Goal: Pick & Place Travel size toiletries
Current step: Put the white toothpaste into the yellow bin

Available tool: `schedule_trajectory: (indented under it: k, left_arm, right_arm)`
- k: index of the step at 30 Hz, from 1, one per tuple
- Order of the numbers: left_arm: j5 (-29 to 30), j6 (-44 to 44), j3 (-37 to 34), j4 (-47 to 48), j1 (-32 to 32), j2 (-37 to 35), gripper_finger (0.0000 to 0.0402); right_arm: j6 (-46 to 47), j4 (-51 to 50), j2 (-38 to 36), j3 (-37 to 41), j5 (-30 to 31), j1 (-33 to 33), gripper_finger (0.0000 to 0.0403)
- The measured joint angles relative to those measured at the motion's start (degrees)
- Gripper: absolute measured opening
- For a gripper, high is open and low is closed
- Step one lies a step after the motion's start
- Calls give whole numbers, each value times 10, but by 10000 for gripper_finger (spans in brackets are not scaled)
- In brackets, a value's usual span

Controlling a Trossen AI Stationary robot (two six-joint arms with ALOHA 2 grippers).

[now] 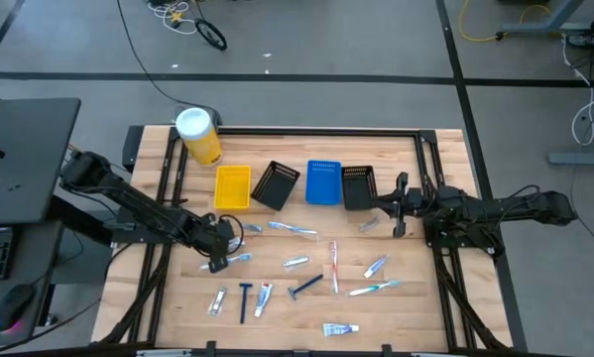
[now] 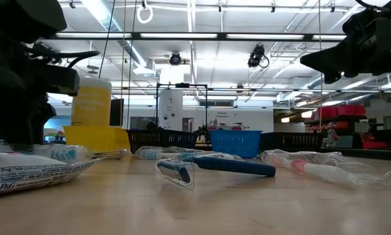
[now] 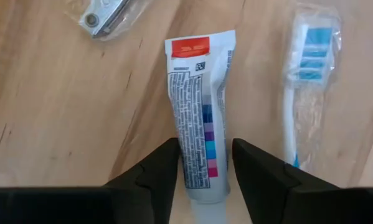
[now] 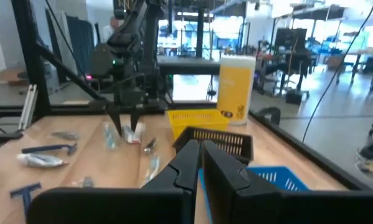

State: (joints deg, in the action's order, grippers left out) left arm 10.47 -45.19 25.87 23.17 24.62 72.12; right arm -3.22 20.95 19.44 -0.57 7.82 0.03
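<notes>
From above, we see our left gripper [image 1: 220,260] low on the table at about eight o'clock from the table's middle, over a small tube [image 1: 235,259]. Our right gripper [image 1: 399,206] hangs at three o'clock, beside the black bin [image 1: 358,186]. The other toiletries lie scattered between the arms.

At table height, a razor [image 2: 215,166] lies centre, with a wrapped toothbrush [image 2: 319,168] at three o'clock of it.

Past the left wrist, the open fingers [image 3: 158,174] straddle the tube [image 3: 198,112], one either side, apparently not yet pinching; a toothbrush [image 3: 306,87] lies just beside.

Past the right wrist, the fingers [image 4: 189,163] stand nearly together, holding nothing, above the black bin [image 4: 220,142].

We judge the pick is in hand: next, close on the tube squarely, lift, and carry it to a bin.
</notes>
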Motion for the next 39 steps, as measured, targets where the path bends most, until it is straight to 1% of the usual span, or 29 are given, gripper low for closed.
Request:
schedule_trajectory:
  k: [3, 5, 7, 10, 13, 16, 19, 21, 26, 28, 30, 34, 39]
  left_arm:
    - [4, -11, 0, 2, 0, 0, 125]
    - [13, -25, -1, 2, 0, 0, 105]
    - [18, -38, -1, 2, 0, 0, 87]
    - [19, -39, 8, -5, 0, 3, 72]
    - [29, -28, 25, -1, 0, 2, 71]
    - [60, -4, 54, 9, 0, 2, 80]
    - [100, 20, 92, 40, -7, 2, 85]
    - [125, 18, 120, 69, -19, 2, 85]
    - [156, 10, 193, 137, -66, 1, 78]
    - [165, 1, 214, 163, -91, 1, 75]
    - [169, -11, 227, 188, -121, 1, 74]
    - [168, 25, 230, 223, -186, 1, 79]
    - [167, 58, 207, 227, -269, 1, 87]
  right_arm:
    - [-22, 1, 0, 0, 15, 0, 29]
    - [-14, -5, 1, 0, 26, 0, 29]
    - [-3, -11, 7, 0, 26, 0, 30]
    - [19, -14, 23, 0, 24, 0, 30]
    - [42, -14, 45, 0, 11, 0, 31]
    - [65, -14, 76, 0, 5, 0, 32]
    - [84, -6, 108, 0, 5, 0, 47]
    - [88, 12, 129, 0, 5, 0, 63]
    - [88, 85, 180, 0, 5, 0, 112]
    - [90, 124, 200, 0, 4, 0, 124]
    - [90, 158, 218, 0, -10, 0, 130]
    - [90, 226, 262, 0, -36, 0, 131]
    - [113, 276, 318, 0, -41, 0, 131]
